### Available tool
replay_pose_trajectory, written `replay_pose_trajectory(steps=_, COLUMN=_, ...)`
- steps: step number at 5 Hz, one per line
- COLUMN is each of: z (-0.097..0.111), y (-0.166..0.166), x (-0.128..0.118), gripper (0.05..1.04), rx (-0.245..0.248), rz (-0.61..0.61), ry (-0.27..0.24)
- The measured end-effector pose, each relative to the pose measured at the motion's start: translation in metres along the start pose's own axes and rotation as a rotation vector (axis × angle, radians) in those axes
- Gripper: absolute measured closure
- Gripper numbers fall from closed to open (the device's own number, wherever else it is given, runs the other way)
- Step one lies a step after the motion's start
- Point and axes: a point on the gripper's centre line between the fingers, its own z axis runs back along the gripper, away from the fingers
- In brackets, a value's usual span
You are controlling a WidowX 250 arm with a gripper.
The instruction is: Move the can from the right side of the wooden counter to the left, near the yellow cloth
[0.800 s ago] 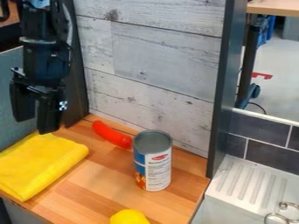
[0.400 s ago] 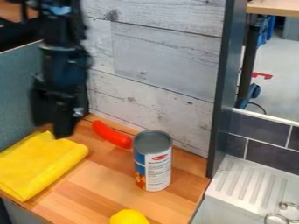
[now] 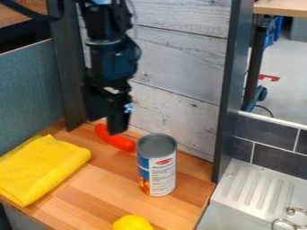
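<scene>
1. One yellow rounded thing (image 3: 132, 223) is sitting at the bottom edge of the frame, on the wooden tabletop (image 3: 105, 186).
2. At the lower right, a white ridged drainboard (image 3: 249, 191) is standing beside the tabletop, with metal rings (image 3: 287, 223) showing near the corner.
3. A folded yellow cloth (image 3: 45, 168) is lying flat at the lower left.
4. A can (image 3: 158, 168) with a blue, white and orange label is standing upright just right of the centre line, below mid-frame.
5. A long red thing (image 3: 123, 143) is lying behind the can, to its upper left.
6. The black hand (image 3: 107, 126) is hanging left of centre, partly covering the red thing; whether it is touching it, or is apart or together, I cannot tell.
7. A grey-white plank wall (image 3: 180, 58) is rising behind.
</scene>
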Motion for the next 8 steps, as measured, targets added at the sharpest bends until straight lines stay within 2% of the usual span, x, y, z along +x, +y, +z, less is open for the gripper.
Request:
replay_pose_trajectory(steps=1, z=0.002, y=-0.015, x=0.025, gripper=0.084, rx=-0.023, rz=-0.036, ry=-0.119)
replay_pose_trajectory(steps=2, z=-0.001, y=-0.022, x=0.047, gripper=0.085, rx=-0.003, rz=-0.114, ry=-0.213)
replay_pose_trajectory(steps=3, z=-0.008, y=-0.025, x=0.066, gripper=0.085, rx=-0.02, rz=-0.17, ry=-0.283)
replay_pose_trajectory(steps=4, z=-0.016, y=-0.023, x=0.081, gripper=0.085, rx=-0.019, rz=-0.24, ry=-0.317)
replay_pose_trajectory(steps=5, z=-0.024, y=-0.019, x=0.088, gripper=0.084, rx=-0.013, rz=-0.249, ry=-0.314)
replay_pose_trajectory(steps=6, z=-0.037, y=-0.021, x=0.092, gripper=0.084, rx=0.005, rz=-0.271, ry=-0.285)
replay_pose_trajectory(steps=8, z=-0.046, y=-0.024, x=0.1, gripper=0.085, rx=-0.006, rz=-0.26, ry=-0.302)
